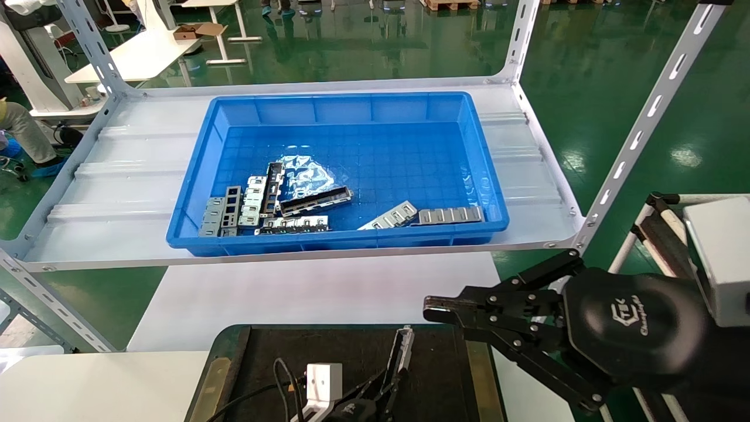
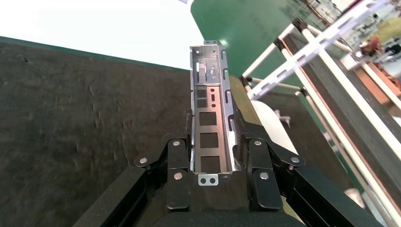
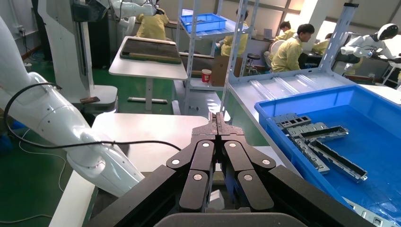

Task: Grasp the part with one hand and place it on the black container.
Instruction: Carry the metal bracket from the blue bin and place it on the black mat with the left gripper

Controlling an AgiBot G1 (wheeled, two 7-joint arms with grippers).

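My left gripper (image 2: 211,156) is clamped on the part (image 2: 211,118), which juts forward from between my fingers over the black container (image 2: 71,118).

Deep blue plastic bin (image 1: 205,155), rectangular, gridded floor, stood on the pale grey ribbed metal shelf (image 1: 117,176) of a white slotted-angle rack (image 1: 650,111).

Contents of bin, all toward its near side: flat silvery strips with square tabs (image 1: 252,202), several, heaped at the near left; two darker, near-black channel pieces beside them, one lying aslant; crumpled clear plastic bag (image 1: 307,173) behind it; two more silvery tabbed strips (image 1: 450,215) against the near wall, right.

Glossy green floor (image 1: 615,70) lay beyond the rack. White table (image 1: 140,55) stood far left.
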